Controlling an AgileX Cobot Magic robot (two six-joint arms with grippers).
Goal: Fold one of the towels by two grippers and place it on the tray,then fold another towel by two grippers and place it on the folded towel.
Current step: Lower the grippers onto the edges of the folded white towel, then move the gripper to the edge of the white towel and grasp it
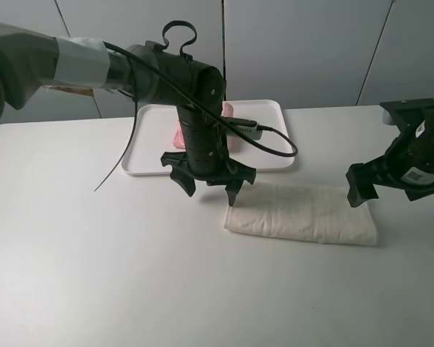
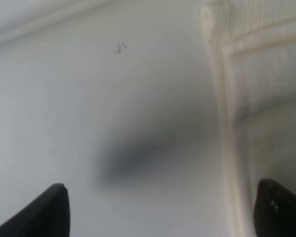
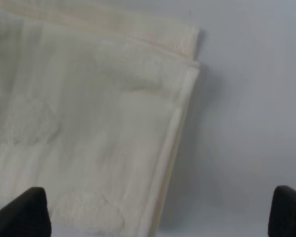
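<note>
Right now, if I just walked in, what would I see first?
The big black left claw hangs open in the middle, over the left end of the folded cream-white towel on the white table. The right claw, open too, hovers at the towel's other end. Behind them, a pink towel peeks out on the white tray.

Cream towel (image 1: 304, 213): folded into 1 long band, layered edges showing at its ends, lying flat on the table just in front of the tray's right corner. Tray (image 1: 148, 141): white, low rim. Pink towel (image 1: 178, 137): on tray, mostly hidden.
</note>
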